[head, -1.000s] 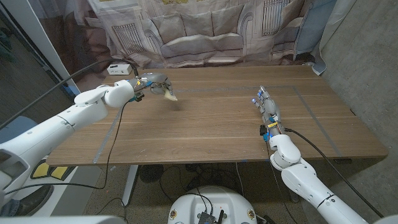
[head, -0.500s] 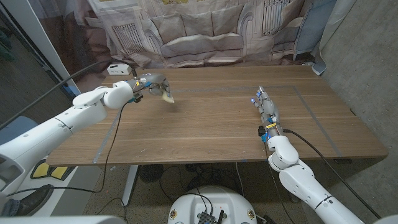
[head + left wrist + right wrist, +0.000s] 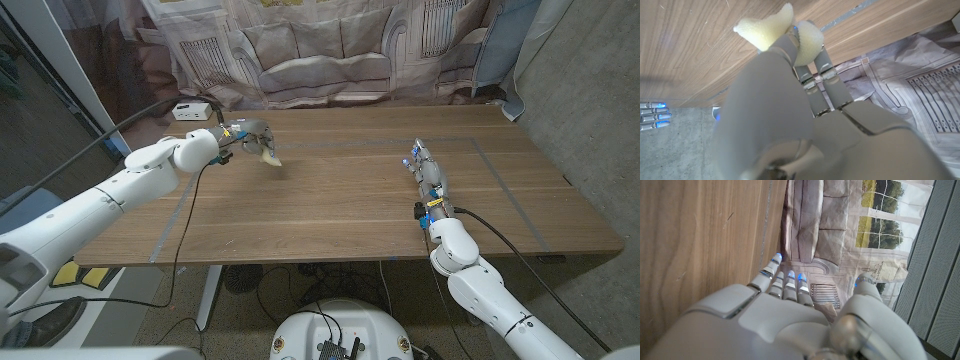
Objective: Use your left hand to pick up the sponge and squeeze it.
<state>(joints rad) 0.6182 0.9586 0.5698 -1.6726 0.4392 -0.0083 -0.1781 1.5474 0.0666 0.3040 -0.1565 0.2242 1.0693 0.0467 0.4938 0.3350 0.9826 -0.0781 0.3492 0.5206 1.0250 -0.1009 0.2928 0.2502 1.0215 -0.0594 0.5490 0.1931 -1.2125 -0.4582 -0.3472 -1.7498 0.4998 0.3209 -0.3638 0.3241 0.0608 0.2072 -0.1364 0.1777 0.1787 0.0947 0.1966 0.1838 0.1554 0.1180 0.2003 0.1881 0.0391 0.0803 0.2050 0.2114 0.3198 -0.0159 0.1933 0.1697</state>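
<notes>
Since a second ago the left hand (image 3: 247,136) is staying almost where it was above the wooden table (image 3: 340,200), carrying the sponge (image 3: 269,153) with it, while the right hand (image 3: 428,176) is staying where it was. In the head view the left arm (image 3: 110,195) is reaching in from the near left corner, and its hand is hovering above the table's far left part with the pale yellow sponge poking out from its fingers toward the table's middle. The left wrist view is showing those fingers (image 3: 812,65) curled tightly around the sponge (image 3: 785,27), which is bulging out in two crumpled lobes beyond the fingertips, so the hand is clamped on it and the sponge is being held clear of the wood. The right hand is hovering over the table's right side, well apart from the sponge, with its fingers stretched out toward the far edge; in the right wrist view its fingers (image 3: 785,280) are held side by side above the wood with small blue lights at their tips, the thumb standing off to one side, and nothing is in its grasp. A white box (image 3: 193,110) with a cable is sitting on the table's far left corner, near the left hand, and a printed fabric backdrop (image 3: 330,50) is hanging behind the table.
</notes>
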